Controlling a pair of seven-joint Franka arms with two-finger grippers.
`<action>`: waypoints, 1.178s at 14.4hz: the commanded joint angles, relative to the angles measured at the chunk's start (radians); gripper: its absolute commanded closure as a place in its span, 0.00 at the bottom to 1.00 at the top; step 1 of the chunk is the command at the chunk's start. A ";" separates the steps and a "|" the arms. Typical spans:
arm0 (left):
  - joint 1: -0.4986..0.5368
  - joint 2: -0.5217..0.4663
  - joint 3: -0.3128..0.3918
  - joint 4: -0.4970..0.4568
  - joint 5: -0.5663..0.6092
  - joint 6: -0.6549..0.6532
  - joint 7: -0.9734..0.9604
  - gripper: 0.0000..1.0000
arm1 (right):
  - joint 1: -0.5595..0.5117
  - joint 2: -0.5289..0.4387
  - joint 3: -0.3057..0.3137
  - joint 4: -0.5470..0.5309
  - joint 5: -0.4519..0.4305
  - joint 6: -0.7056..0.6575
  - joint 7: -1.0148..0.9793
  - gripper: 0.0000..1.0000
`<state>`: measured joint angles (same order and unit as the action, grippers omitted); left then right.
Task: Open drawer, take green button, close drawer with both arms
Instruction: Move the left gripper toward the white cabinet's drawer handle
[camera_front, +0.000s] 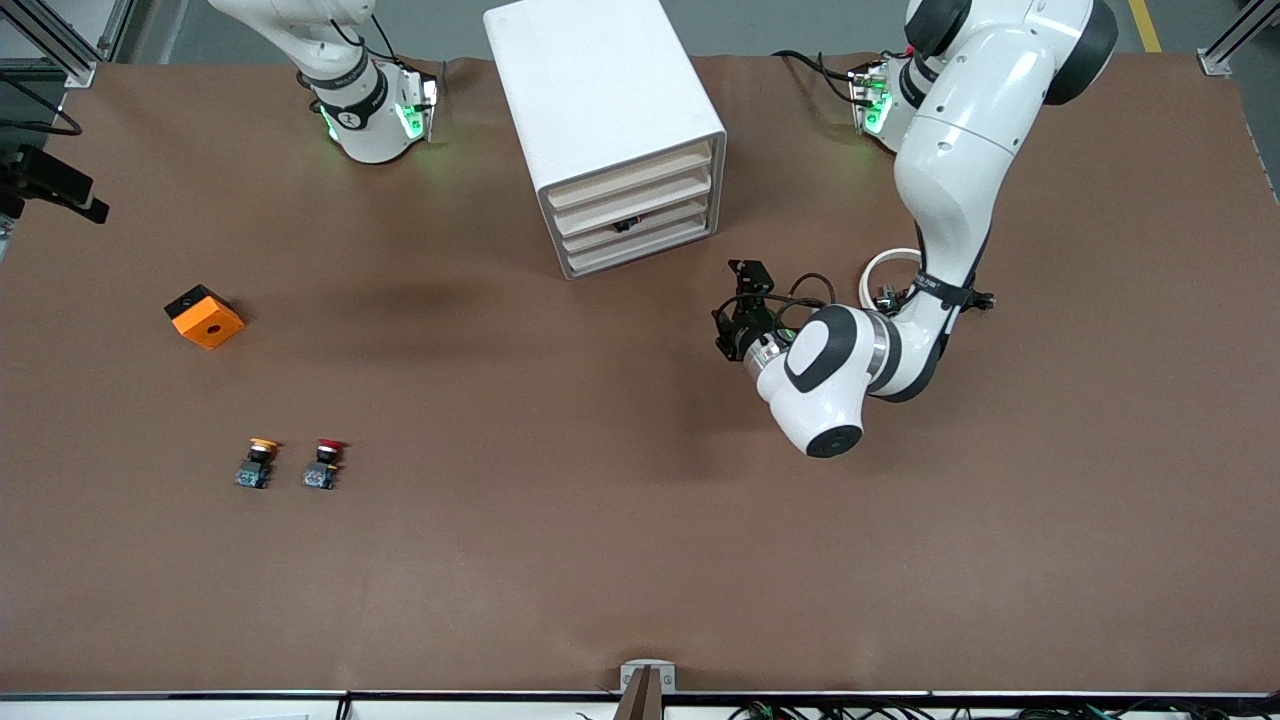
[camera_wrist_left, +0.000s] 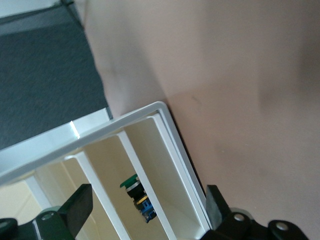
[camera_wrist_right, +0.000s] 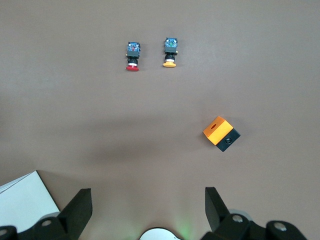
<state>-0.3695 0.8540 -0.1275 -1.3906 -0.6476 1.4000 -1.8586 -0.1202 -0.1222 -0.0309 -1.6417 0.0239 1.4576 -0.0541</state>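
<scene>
Green-capped button (camera_wrist_left: 136, 192) inside the third drawer (camera_front: 640, 228) of the white cabinet (camera_front: 600, 110), drawer nearly shut. Left gripper (camera_front: 748, 300) at about four o'clock from the drawer front, just apart, fingers (camera_wrist_left: 77, 207) spread, empty. Right gripper (camera_wrist_right: 147, 207) raised near its base, waiting, fingers spread, empty.

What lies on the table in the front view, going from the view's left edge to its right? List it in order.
orange block → yellow-capped button → red-capped button → white cabinet → white ring under the left arm.
</scene>
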 joint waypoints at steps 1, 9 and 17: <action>-0.006 0.033 0.006 0.027 -0.055 -0.032 -0.057 0.14 | -0.015 -0.016 0.009 0.011 0.013 0.000 0.014 0.00; -0.040 0.120 0.006 0.010 -0.133 -0.094 -0.119 0.43 | -0.027 0.010 0.006 0.034 0.011 0.000 -0.001 0.00; -0.106 0.128 0.006 -0.050 -0.149 -0.156 -0.122 0.43 | -0.026 0.190 0.008 0.083 -0.002 0.007 -0.003 0.00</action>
<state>-0.4621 0.9813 -0.1282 -1.4346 -0.7731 1.2586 -1.9642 -0.1233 0.0149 -0.0351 -1.6102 0.0225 1.4792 -0.0510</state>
